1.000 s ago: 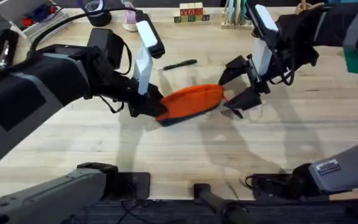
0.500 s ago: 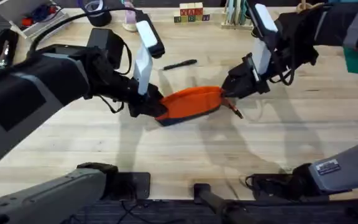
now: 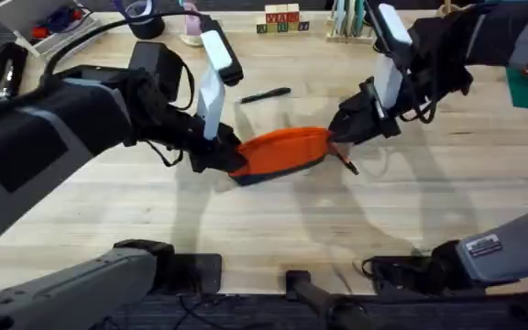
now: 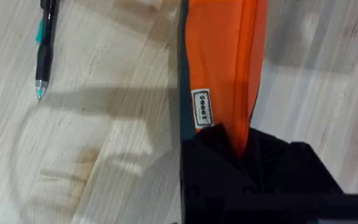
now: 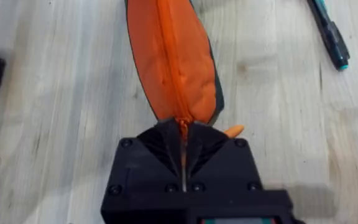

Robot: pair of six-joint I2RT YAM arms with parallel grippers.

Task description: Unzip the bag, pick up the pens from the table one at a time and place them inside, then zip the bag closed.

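We are watching the right gripper [image 3: 337, 137], whose fingers a second ago were spread apart beside the bag [image 3: 278, 153]; now they are pressing together on the bag's end, pinching the orange zip tab [image 5: 182, 127], as the right wrist view is showing. Since half a second ago almost nothing is changing. The left gripper [image 3: 232, 158] is still clamping the opposite end, its black fingers closed over the orange fabric and the navy base in the left wrist view. The bag is held up just above the middle of the table [image 3: 273, 229], a soft, plump oval of woven orange cloth with a raised zip seam down its top and a small white label [image 4: 201, 109] sewn on its side. The black pen [image 3: 266, 94], slim and straight, is lying on the pale, grainy planks toward the far edge. An orange tab of the bag [image 3: 347, 161] is poking out beside the right gripper.
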